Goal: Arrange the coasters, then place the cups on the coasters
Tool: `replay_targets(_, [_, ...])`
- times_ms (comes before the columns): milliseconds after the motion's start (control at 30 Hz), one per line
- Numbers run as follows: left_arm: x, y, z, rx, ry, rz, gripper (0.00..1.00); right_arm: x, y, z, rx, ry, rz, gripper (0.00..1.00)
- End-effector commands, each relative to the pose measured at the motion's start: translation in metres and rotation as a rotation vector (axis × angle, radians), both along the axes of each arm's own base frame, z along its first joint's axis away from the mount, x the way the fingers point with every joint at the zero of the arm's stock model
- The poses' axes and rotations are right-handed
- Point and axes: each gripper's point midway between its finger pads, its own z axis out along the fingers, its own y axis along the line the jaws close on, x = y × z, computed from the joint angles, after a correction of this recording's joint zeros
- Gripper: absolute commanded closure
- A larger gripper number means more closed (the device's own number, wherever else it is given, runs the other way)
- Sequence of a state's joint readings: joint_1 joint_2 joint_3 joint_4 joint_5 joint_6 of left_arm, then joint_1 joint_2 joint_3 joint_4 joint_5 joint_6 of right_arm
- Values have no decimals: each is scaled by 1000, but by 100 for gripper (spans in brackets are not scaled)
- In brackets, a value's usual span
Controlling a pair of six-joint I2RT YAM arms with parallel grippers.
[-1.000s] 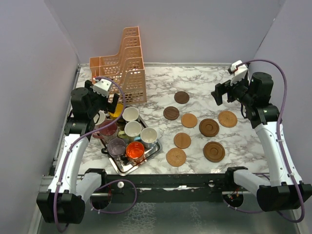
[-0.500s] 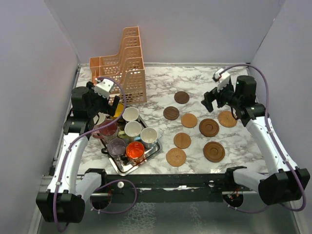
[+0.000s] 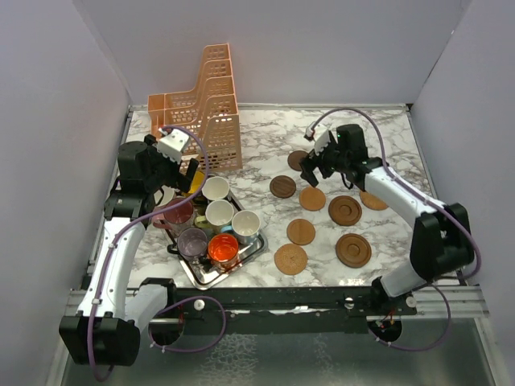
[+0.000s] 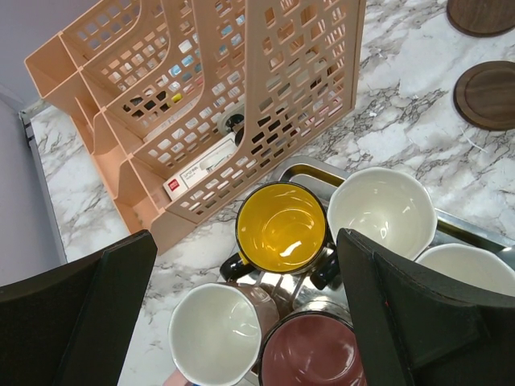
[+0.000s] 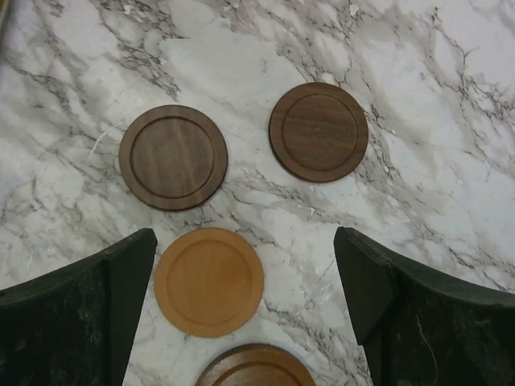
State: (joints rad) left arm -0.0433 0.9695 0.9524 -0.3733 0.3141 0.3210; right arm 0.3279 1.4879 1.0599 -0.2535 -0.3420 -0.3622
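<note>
Coasters (image 3: 301, 232): lie flat and apart on the marble surface (image 3: 265, 137), right of centre; round, wooden, tan to dark brown, some rimmed. Cups (image 3: 220, 212): stand upright, mouths up, crowded together at left, most on the tray (image 4: 304, 170); several white, plus yellow cup (image 4: 282, 225), maroon cup (image 3: 179, 213), grey-purple cup (image 3: 193, 241), glossy orange cup (image 3: 223, 248).

Links (image 3: 396, 190) white, joints (image 3: 438, 241) black, cables (image 3: 348, 110) purple, tool fingers (image 5: 72, 322) black.

Upright at the marbled tabletop's (image 3: 265, 137) far left: a peach lattice rack (image 3: 201, 112), small white box (image 4: 197, 170) inside. Just in front, askew: a silver tray (image 3: 245, 259).
</note>
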Motion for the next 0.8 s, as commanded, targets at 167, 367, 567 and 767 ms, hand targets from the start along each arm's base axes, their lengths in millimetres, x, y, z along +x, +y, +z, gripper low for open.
replay_targets(167, [1, -6, 2, -12, -10, -30, 1, 73, 22, -32, -47, 26, -101, 13])
replay_targets(367, [-1, -7, 1, -18, -11, -40, 1, 91, 33, -57, -78, 88, -102, 16])
replay_targets(567, [-2, -7, 0, -18, -13, -41, 1, 103, 43, -79, -100, 137, -99, 23])
replay_targets(767, [-3, -7, 1, -17, -20, -41, 1, 111, 43, -101, -137, 187, -111, 31])
